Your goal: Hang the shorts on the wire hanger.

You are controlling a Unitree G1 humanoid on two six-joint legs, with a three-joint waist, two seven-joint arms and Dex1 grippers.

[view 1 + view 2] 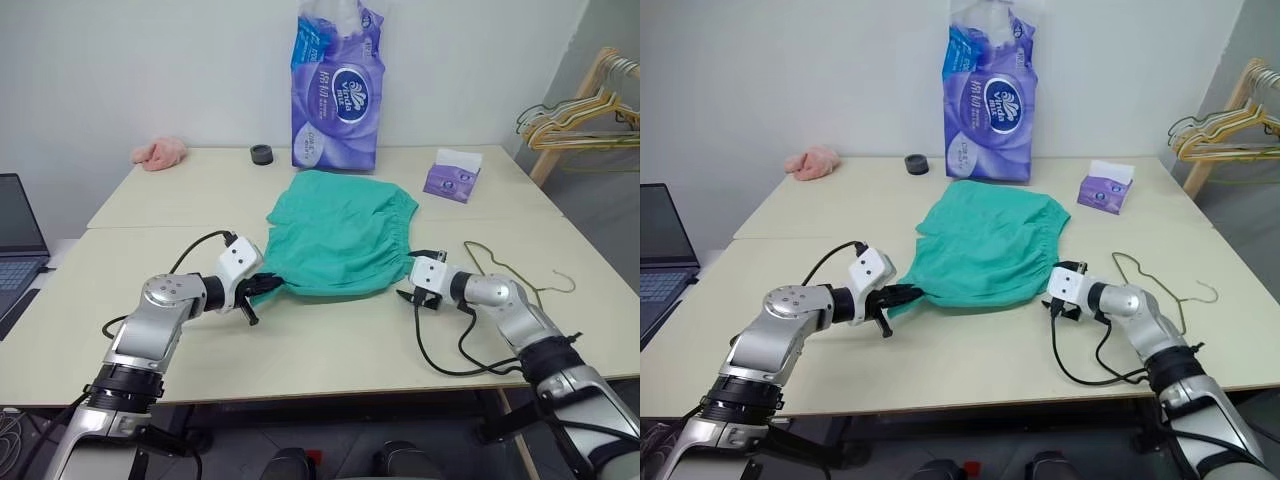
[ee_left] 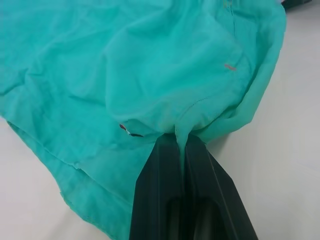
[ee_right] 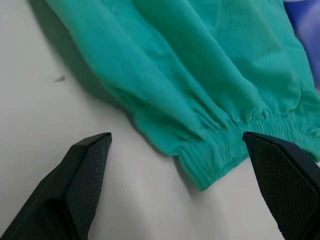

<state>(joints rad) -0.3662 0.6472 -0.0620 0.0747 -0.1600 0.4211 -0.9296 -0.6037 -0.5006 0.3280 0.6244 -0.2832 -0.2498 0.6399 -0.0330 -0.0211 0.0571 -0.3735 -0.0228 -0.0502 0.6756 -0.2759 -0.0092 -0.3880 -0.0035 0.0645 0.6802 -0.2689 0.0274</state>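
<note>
Now you see: left claw (image 1: 268, 287) pinching shorts (image 1: 340, 240) near-left corner | right claw (image 1: 412, 277) spread beside waistband | wire hanger (image 1: 520, 275) right on worktop (image 1: 330, 340)

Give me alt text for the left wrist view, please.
The left gripper is shut on a pinched fold of the teal-green shorts, its two black fingers pressed together. The shorts spread in loose wrinkles over the pale table.

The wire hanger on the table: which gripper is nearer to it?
Right. The right gripper is at the waistband corner of the shorts, beside the wire hanger. The left gripper is shut on the shorts' opposite corner, with the shorts between it and the hanger.
</note>
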